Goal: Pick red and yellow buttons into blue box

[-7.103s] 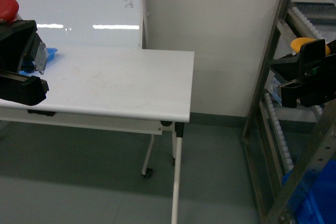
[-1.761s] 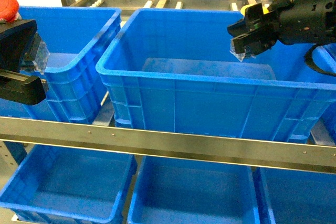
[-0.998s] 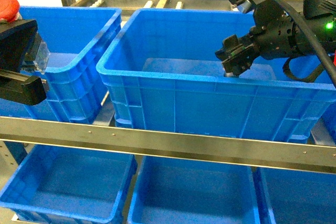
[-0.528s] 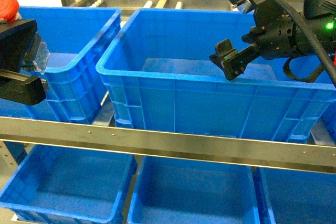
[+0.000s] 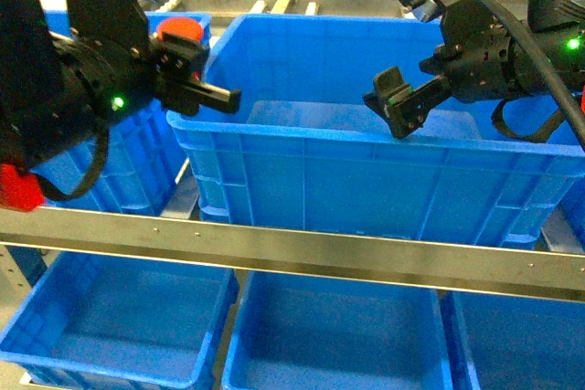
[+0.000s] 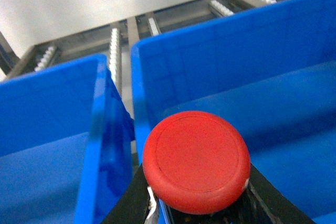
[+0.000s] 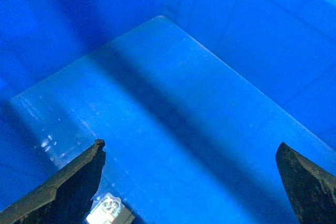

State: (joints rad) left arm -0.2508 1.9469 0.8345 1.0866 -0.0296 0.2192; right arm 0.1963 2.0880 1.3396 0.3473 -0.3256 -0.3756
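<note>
I see the red button [image 5: 179, 32] pinched in my left gripper [image 5: 187, 66] at the box's [image 5: 302, 171] left rim; my right gripper [image 5: 395, 107] hangs spread inside it, over a clear-based part [image 7: 107, 209] on the floor.

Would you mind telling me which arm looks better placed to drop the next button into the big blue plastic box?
Probably the left. The left gripper holds the red-capped push button at the big blue plastic box's left rim. The right gripper hangs open and empty over the box.
</note>
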